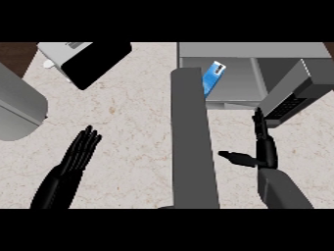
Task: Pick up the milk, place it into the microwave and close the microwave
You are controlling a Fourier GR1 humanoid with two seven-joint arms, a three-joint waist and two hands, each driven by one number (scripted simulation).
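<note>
The milk (213,77), a blue and white carton, lies tilted inside the microwave (249,51) at the far right of the tabletop (133,122). The microwave door (299,90) stands swung outward in the middle. The right hand (263,147) is positioned just in front of the microwave's keypad panel, fingers straight and extended toward it, thumb spread to the left, holding nothing. The left hand (79,152) rests at the lower left above the tabletop, fingers straight and together, also holding nothing. The door, a grey vertical panel (192,137), stands between the two hands.
</note>
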